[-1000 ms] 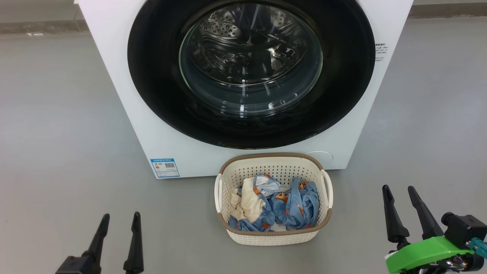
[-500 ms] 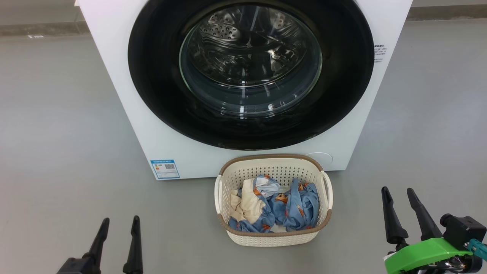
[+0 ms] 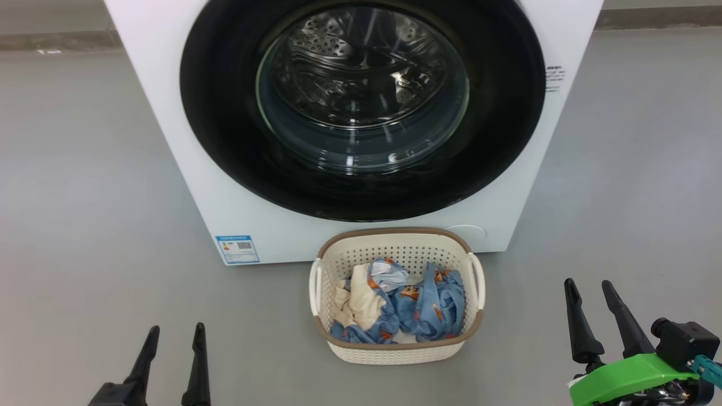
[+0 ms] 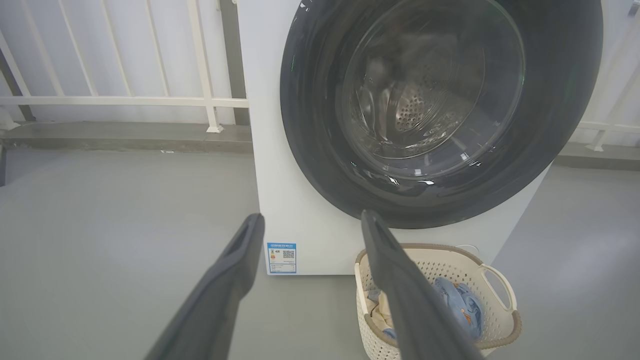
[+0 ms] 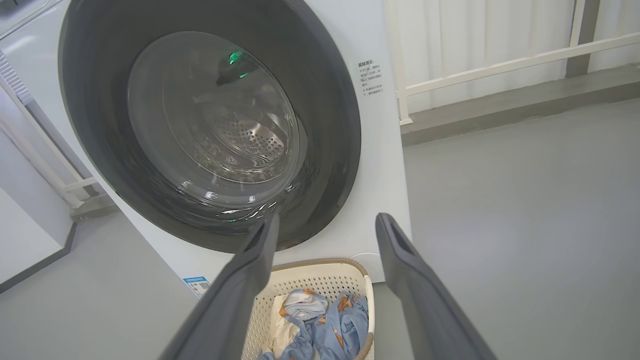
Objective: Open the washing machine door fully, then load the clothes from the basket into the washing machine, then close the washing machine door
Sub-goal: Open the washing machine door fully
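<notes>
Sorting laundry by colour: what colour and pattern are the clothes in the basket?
Light blue clothes with small orange-brown cartoon prints, plus cream; head view.

Bright, even light; glare streaks the door glass (image 3: 361, 90); wrist views bend at edges

Head looks down, both wrists forward; all share the basket (image 3: 395, 352).

Place: a plain laundry corner, much like an enclosed balcony.
What you had to show it:
- one white front-loading washing machine (image 3: 282, 237), standing straight on the floor;
- a smooth, bare grey floor (image 3: 84, 225) all round;
- one basket (image 3: 395, 352) of clothes (image 3: 417, 307), set down near the machine's front;
- a white barred railing (image 4: 125, 100) on a low grey kerb (image 4: 125, 137), far behind, left and right.
</notes>
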